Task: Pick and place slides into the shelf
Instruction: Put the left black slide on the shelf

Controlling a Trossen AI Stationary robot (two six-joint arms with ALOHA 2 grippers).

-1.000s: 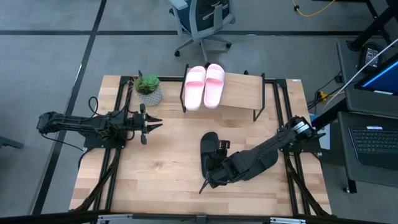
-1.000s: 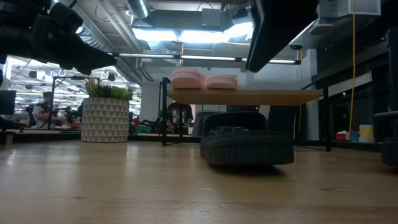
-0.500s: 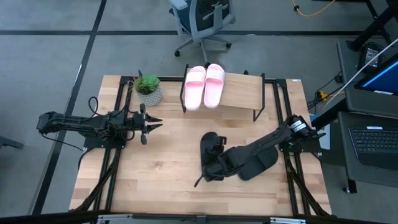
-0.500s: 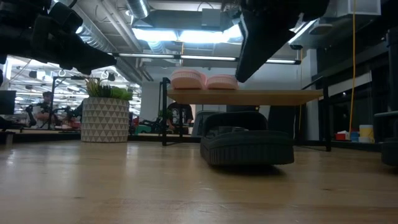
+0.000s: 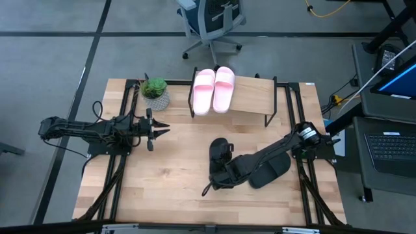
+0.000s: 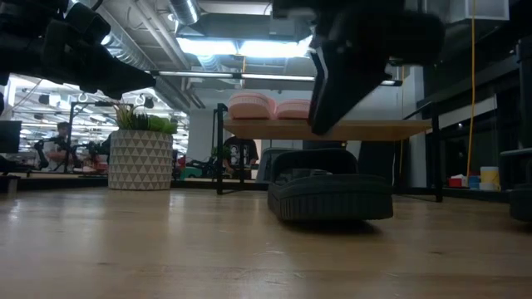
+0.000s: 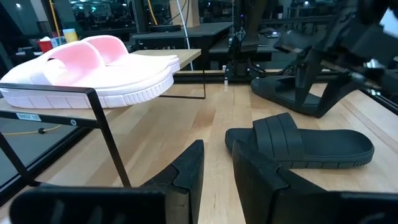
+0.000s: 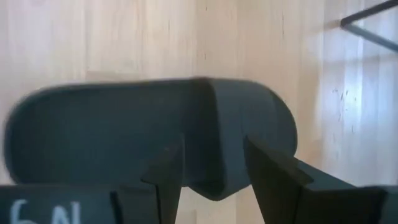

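The right gripper hangs low over a black slide near the middle of the table, a little toward its right edge. In the right wrist view the jaws stand apart, one dark finger over the slide's footbed and the other over its wide strap, whose edge shows in the gap between them. Whether the fingers already touch the strap is hard to tell from here; they look just short of closing.

The slide's long axis runs roughly from the table's near edge toward the far edge, toe pointing at the shelf, and the right arm reaches across it from the right edge, with the jaws spread along the slide's length. The strap is what a grasp would turn on: the jaws need to close on the strap and lift the slide clear before carrying it toward the far edge.

The second black slide lies just beside the first, toward the right edge, partly under the right arm. Both pink slides already sit side by side on the left part of the shelf's plank, leaving its right part bare.

The left gripper waits near the table's left edge beside a small potted plant, its jaws slightly apart and empty.
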